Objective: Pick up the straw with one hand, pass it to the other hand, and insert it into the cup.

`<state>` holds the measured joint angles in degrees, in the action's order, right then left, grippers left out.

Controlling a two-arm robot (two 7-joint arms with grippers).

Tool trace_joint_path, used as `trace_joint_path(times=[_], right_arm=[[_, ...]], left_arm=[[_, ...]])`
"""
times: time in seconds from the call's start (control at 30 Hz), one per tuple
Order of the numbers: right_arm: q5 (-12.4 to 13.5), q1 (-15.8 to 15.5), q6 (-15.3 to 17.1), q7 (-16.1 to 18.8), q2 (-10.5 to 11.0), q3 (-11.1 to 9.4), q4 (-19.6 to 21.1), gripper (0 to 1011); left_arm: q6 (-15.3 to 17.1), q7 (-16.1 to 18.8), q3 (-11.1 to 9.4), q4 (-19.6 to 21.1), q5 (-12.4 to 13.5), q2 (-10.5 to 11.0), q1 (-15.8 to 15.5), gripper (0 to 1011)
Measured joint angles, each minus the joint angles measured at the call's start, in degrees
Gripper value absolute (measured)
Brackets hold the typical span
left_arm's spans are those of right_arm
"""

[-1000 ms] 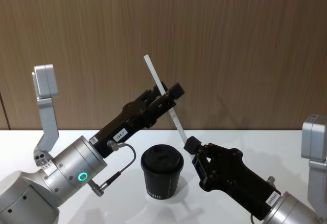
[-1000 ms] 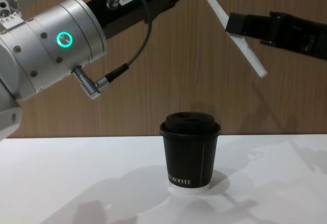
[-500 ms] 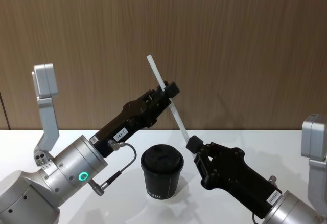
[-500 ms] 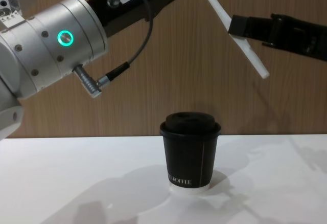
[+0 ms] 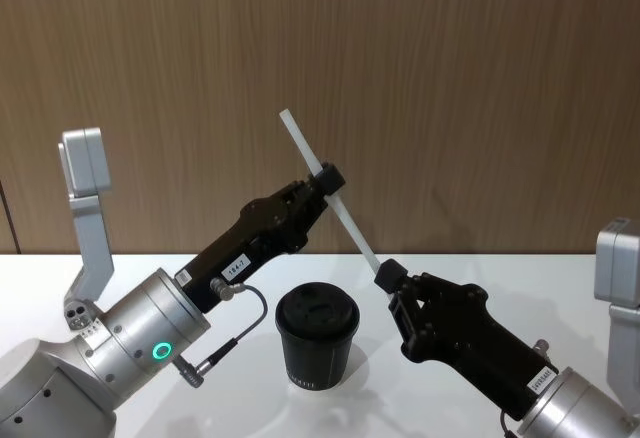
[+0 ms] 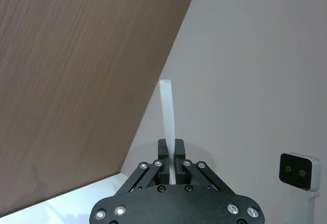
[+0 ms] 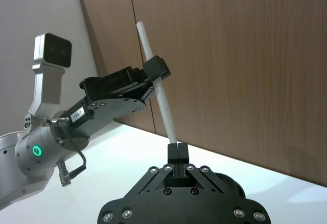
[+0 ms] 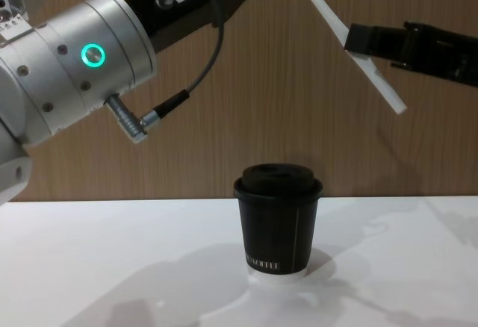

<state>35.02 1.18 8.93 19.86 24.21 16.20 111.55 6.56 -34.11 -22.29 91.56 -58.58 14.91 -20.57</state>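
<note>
The straw [image 5: 348,220] hangs tilted in the air above and behind the cup [image 5: 317,336], a black lidded paper cup standing upright on the white table. My left gripper [image 5: 327,177], on the silver wrist with the green ring, is shut on the straw's upper part [image 6: 168,116]. My all-black right gripper [image 5: 388,276] is shut near the lower end. In the chest view the straw [image 8: 323,6] sticks out a little past the right gripper [image 8: 357,39], high above the cup [image 8: 277,219]. The right wrist view has the straw [image 7: 161,101] spanning both grippers.
A wood-panel wall [image 5: 480,88] closes the back. The white table [image 8: 112,267] stretches to both sides of the cup. The left arm's grey cable [image 5: 245,323] loops just left of the cup's lid.
My left gripper's fingers have closed onto the straw. The straw has tilted further over, and the right gripper with its lower end has shifted a little right.
</note>
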Motion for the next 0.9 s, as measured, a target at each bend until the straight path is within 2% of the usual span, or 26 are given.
trace_joint_path(times=[0.43, 0.8, 0.83, 0.9], right_arm=[[0.50, 0.23, -0.07, -0.75, 0.41, 0.21, -0.24, 18], [0.79, 0.47, -0.89, -0.71, 0.86, 0.70, -0.33, 314], [0.82, 0.51, -1.04, -0.66, 0.91, 0.77, -0.34, 374], [0.83, 0.54, -1.19, -0.57, 0.98, 0.86, -0.35, 406]], left_arm=[[-0.85, 0.31, -0.57, 0.98, -0.25, 0.56, 0.50, 8], [-1.70, 1.24, -0.97, 1.81, -0.47, 0.84, 1.03, 10], [-1.76, 1.28, -1.00, 1.84, -0.48, 0.87, 1.06, 10], [-1.92, 1.42, -1.07, 2.01, -0.48, 0.98, 1.10, 10]])
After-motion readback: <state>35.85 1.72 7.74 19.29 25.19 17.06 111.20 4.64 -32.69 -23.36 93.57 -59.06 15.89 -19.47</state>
